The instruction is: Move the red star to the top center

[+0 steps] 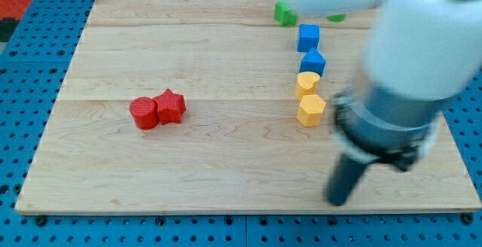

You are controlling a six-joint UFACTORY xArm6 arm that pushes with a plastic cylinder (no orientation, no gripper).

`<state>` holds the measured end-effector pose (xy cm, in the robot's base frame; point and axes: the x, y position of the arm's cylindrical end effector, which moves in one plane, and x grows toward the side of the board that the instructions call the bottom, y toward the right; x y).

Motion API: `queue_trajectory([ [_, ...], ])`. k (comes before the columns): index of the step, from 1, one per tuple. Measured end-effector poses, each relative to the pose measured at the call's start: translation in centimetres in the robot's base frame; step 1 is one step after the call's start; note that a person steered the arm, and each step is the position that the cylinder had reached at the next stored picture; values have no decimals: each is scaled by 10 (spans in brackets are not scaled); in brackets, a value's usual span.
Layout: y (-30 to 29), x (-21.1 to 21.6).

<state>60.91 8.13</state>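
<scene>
Low at the frame's lower right, my tip (pixel 340 199) is seen on bare wood, well apart from the red star (pixel 171 105). That star lies left of centre, touching a red cylinder (pixel 143 114). A pale wooden board (pixel 211 164) rests on blue pegboard (pixel 19 126).

Wooden worktop (pixel 226 172) carrying: red star (pixel 171 105) touching red cylinder (pixel 144 114); blue cube (pixel 308 37); blue block (pixel 312 62); two yellow blocks (pixel 306 83) (pixel 311 110); green block (pixel 285 13).

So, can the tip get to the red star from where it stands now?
Probably yes. My tip is far toward the view's right of the red star, with bare board between. The red cylinder touches the star's far side.
</scene>
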Motion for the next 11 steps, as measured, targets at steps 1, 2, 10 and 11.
queue_trajectory([
  [1, -70, -34],
  [2, -81, -63],
  [10, -255, -171],
  [11, -248, -215],
])
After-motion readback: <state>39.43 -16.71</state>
